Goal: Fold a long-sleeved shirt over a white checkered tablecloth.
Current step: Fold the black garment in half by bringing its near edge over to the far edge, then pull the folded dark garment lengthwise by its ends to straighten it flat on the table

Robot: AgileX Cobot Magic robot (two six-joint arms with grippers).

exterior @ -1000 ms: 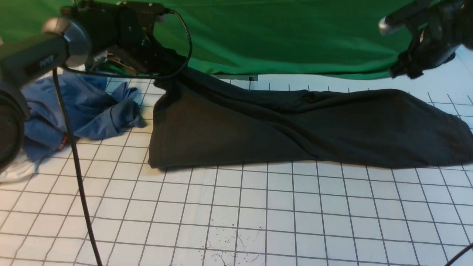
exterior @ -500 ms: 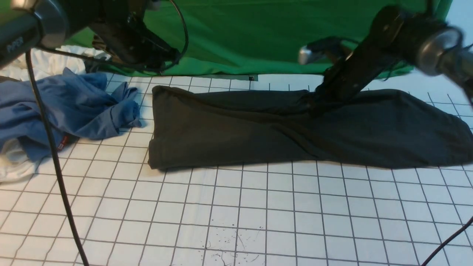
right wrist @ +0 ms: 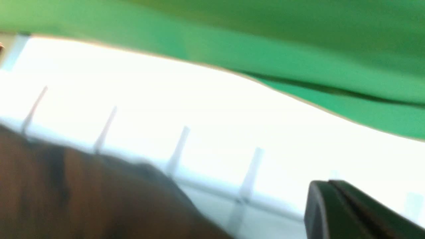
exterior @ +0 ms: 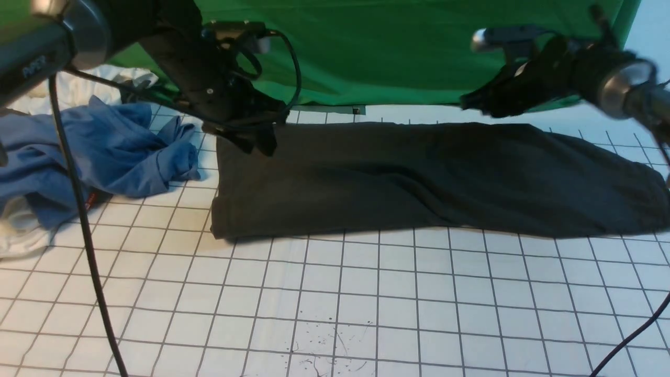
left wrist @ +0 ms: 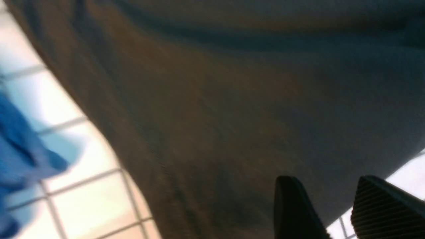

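Fabric of this kind is soft, light and limp. The long-sleeved shirt (exterior: pixel 419 178) will sag and drag between any two held points, not lift as a sheet. It is not fragile, though a thin pinch may take only the top layer of the doubled cloth. In my judgement the best holds are its corners and the far hem, one for each arm, so that the layers come up together.

The shirt lies flat on the white checkered tablecloth (exterior: pixel 366 293) as a long dark band. It runs from left of centre out to the right edge, and its far hem lies near the green backdrop (exterior: pixel 392 52).

The left gripper (exterior: pixel 256 140) hovers above the shirt's left end, with a crumpled blue garment (exterior: pixel 120 146) just beyond on the left. In the left wrist view its fingers (left wrist: pixel 292 205) stand part way apart over the shirt's edge. No cloth seems to be caught between them, though blur makes this uncertain.

The right gripper (exterior: pixel 473 102) hangs above the far hem, right of centre and clear of the fabric. Its jaws are pressed together and hold nothing.
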